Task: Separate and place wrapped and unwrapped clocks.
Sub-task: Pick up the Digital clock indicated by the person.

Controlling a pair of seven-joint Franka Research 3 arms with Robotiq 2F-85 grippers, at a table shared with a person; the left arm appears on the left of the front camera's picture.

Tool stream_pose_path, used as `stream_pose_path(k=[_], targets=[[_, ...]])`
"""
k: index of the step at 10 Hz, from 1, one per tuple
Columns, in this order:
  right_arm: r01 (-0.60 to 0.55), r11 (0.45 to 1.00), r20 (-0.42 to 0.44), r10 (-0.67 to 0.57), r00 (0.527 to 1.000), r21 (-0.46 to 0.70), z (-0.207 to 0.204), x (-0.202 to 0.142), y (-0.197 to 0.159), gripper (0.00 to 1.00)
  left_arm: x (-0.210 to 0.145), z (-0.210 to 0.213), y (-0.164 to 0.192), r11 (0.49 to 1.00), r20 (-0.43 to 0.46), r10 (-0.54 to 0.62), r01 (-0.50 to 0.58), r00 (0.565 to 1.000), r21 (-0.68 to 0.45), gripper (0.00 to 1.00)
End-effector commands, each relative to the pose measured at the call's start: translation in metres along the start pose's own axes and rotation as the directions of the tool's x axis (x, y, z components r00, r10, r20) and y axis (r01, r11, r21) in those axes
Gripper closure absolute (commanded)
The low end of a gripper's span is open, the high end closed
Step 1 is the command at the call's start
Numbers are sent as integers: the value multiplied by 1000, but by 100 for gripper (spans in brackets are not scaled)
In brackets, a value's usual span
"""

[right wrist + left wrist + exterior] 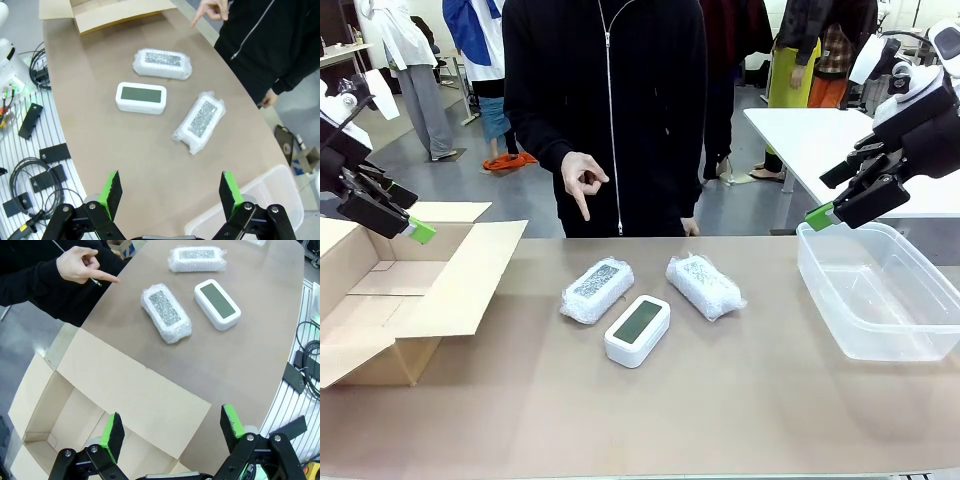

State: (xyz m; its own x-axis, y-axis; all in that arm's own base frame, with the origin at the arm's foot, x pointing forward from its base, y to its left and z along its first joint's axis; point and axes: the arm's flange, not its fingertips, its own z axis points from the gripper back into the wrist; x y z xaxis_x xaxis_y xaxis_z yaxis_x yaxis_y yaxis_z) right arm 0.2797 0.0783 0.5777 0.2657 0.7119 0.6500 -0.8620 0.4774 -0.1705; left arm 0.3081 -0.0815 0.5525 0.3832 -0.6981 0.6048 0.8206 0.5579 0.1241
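Bare clock (637, 330) lies between wrapped bundles (597, 290); left pincer (171, 429), right pincer (170, 191) gape.

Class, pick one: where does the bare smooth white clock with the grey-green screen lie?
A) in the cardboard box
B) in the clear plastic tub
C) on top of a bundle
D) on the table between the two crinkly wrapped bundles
D: the bare white clock lies on the brown table, between the left wrapped bundle and the right wrapped bundle.

Bright even indoor light, soft shadows, sharp pics — wrist views fisheye-warped
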Motion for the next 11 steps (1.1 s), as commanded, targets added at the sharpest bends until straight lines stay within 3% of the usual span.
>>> stream_pose_path(k=[1, 4, 5, 6, 7, 9, 11], targets=[[1, 1000, 2, -1, 1000, 14, 0, -1, 1, 0, -1, 0, 0, 1000, -6, 0, 0, 1000, -3, 0], [1, 1000, 2, -1, 1000, 14, 0, -1, 1, 0, 0, 0, 0, 1000, 0, 0, 0, 1000, 0, 0], [1, 1000, 2, -1, 1000, 14, 0, -1, 1, 0, 28, -7, 1, 985, -17, 171, -171, 985, -1, 0], [1, 1000, 2, -1, 1000, 14, 0, -1, 1, 0, 61, -13, 4, 943, -48, 330, -331, 943, -28, 0], [1, 1000, 2, -1, 1000, 14, 0, -1, 1, 0, 89, -24, 3, 926, -108, 377, -377, 920, 16, 0], [1, 1000, 2, -1, 1000, 14, 0, -1, 1, 0, 156, -74, -7, 898, -269, 435, -435, 859, 65, 0], [1, 1000, 2, -1, 1000, 14, 0, -1, 1, 0, 184, -153, -15, 856, -342, 506, -510, 792, 87, 0]])
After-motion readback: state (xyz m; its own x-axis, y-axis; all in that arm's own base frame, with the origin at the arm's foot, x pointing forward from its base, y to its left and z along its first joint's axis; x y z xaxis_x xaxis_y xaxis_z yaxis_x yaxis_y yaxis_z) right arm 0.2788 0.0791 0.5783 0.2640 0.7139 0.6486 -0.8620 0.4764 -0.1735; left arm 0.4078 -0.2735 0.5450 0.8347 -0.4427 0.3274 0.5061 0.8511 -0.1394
